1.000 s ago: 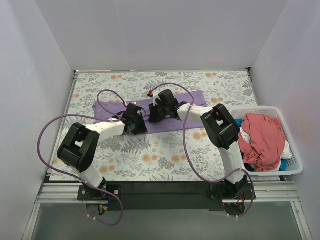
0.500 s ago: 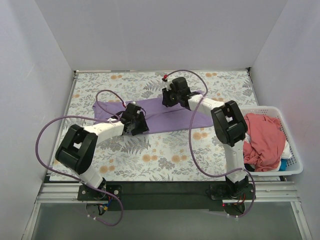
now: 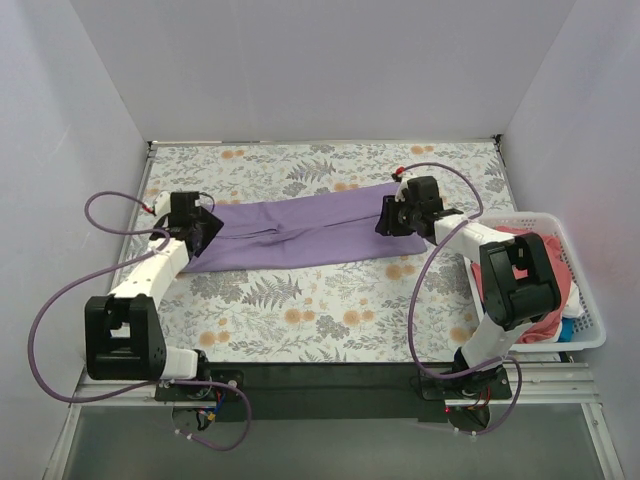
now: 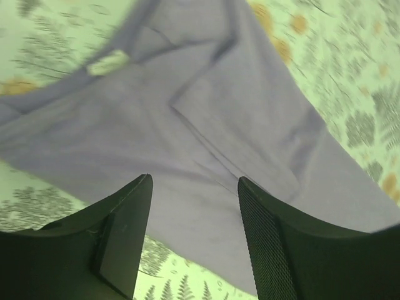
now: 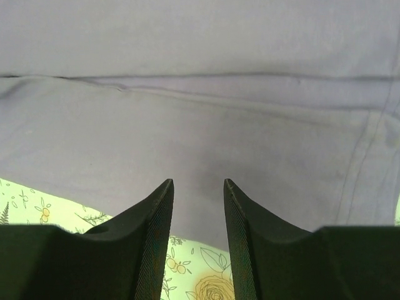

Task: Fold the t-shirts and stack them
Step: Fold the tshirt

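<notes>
**Lavender t-shirt laid out long, most of the folding still ahead**

The lavender t-shirt (image 3: 300,233) lies as a long, narrow band on the floral tablecloth (image 3: 320,310), left of the white slatted basket (image 3: 590,338); a first lengthwise fold looks done. The left gripper (image 4: 195,181), jaws wide, stands over the shirt's end farthest from the basket, and the right gripper (image 5: 197,182), jaws narrowly parted, over the nearest end. Neither holds cloth. The coral-pink t-shirt (image 3: 525,270) sits crumpled in the basket, so nothing is stacked yet.
</notes>
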Action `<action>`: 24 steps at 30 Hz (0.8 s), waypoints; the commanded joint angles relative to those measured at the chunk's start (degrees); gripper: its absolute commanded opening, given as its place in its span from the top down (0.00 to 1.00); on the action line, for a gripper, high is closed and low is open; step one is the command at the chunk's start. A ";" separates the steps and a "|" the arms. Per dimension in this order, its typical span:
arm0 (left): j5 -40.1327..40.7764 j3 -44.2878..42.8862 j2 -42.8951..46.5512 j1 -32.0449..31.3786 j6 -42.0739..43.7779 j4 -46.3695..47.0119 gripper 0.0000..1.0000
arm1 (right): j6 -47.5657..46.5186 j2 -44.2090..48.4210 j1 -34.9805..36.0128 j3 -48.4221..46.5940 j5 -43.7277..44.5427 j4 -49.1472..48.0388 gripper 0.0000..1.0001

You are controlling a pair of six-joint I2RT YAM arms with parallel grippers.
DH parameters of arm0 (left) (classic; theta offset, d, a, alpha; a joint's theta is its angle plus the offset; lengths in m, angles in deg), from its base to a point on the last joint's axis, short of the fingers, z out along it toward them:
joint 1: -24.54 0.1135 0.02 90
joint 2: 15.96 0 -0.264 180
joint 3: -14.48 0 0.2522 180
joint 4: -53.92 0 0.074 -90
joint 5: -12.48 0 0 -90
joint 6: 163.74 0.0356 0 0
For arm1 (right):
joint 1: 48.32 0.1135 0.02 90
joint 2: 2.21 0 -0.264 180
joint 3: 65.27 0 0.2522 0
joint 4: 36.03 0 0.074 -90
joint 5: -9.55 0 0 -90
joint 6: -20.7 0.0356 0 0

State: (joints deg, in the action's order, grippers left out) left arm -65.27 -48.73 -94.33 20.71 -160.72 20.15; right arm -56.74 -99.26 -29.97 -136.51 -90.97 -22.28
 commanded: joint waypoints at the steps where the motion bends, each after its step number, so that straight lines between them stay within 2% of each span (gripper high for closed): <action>1: 3.31 2.25 -0.03 5.75 -1.70 -2.41 0.45 | 3.79 1.52 -1.64 2.54 -0.90 -0.69 0.55; 5: 2.70 2.96 -4.67 11.81 -2.58 -2.13 0.49 | 5.98 0.47 -3.49 5.26 -1.16 -0.34 0.55; 10: 0.76 4.36 -7.76 16.40 -4.95 -2.75 0.53 | 9.58 1.25 -5.78 9.74 -1.61 1.58 0.56; 16: -0.65 5.42 -8.56 17.81 -6.36 -3.72 0.54 | 10.74 4.94 -6.66 15.45 0.16 5.63 0.55; 20: -2.58 4.28 -4.70 17.90 -6.10 -4.42 0.54 | 8.81 8.81 -6.66 16.51 -0.02 9.32 0.56; 24: -5.13 0.24 -1.96 17.11 -2.77 -3.64 0.46 | 7.14 12.06 -5.61 15.03 0.85 10.29 0.55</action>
State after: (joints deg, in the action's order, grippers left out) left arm -68.17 -44.71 -100.23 38.28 -165.68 16.54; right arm -47.45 -89.82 -36.24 -121.12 -92.11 -16.73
